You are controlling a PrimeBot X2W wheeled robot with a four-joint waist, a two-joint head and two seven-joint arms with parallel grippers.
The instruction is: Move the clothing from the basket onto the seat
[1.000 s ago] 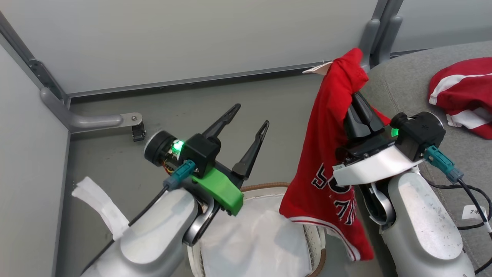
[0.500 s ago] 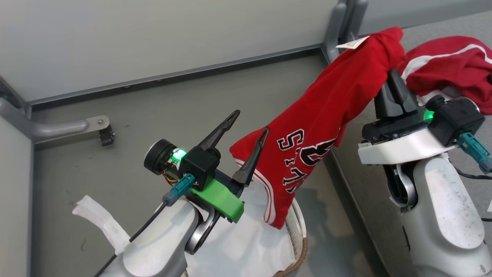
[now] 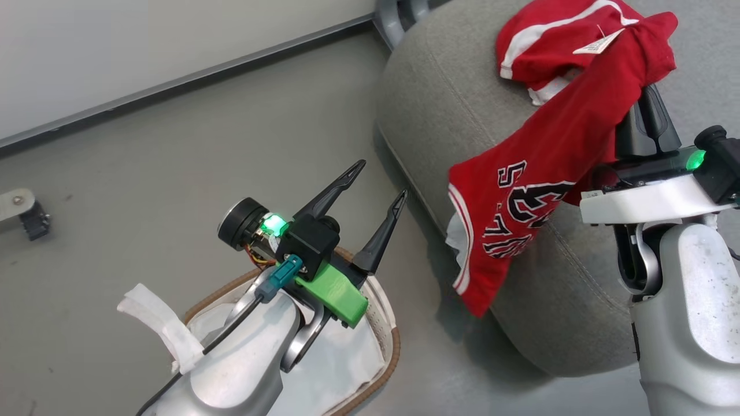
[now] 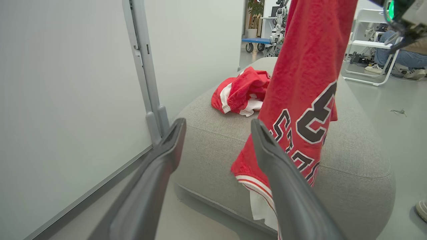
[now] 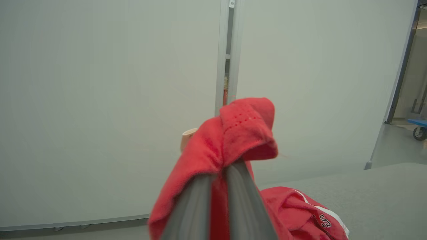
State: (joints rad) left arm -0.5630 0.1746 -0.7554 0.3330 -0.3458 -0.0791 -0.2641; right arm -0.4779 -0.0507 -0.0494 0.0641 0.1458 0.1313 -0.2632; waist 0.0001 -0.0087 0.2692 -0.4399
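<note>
My right gripper [image 3: 648,95] is shut on the top fold of a red jersey [image 3: 537,190] with black white-edged lettering. The jersey hangs slanted over the front left edge of the grey seat [image 3: 439,104], its hem off the cushion's side. In the right wrist view the fingers [image 5: 238,186] pinch bunched red jersey cloth [image 5: 233,133]. Red shorts [image 3: 537,34] with white stripes lie crumpled on the seat behind it. My left gripper [image 3: 380,180] stands open and holds nothing, above the basket [image 3: 394,346], which shows its white lining sheet [image 3: 341,370]. The left wrist view looks between open fingers [image 4: 283,173] at the jersey [image 4: 307,83] and shorts [image 4: 240,93].
Pale partition walls with a grey post [image 4: 146,83] close the far side, and a metal foot [image 3: 23,211] sits on the floor at left. Past the seat [image 4: 213,140], a person sits by a white chair [image 4: 370,46]. A shoe [image 4: 422,208] shows at the right edge.
The head view has swung right, bringing the seat into the middle. My right gripper has carried the jersey from beside the basket to over the seat's edge. The left gripper stays open.
</note>
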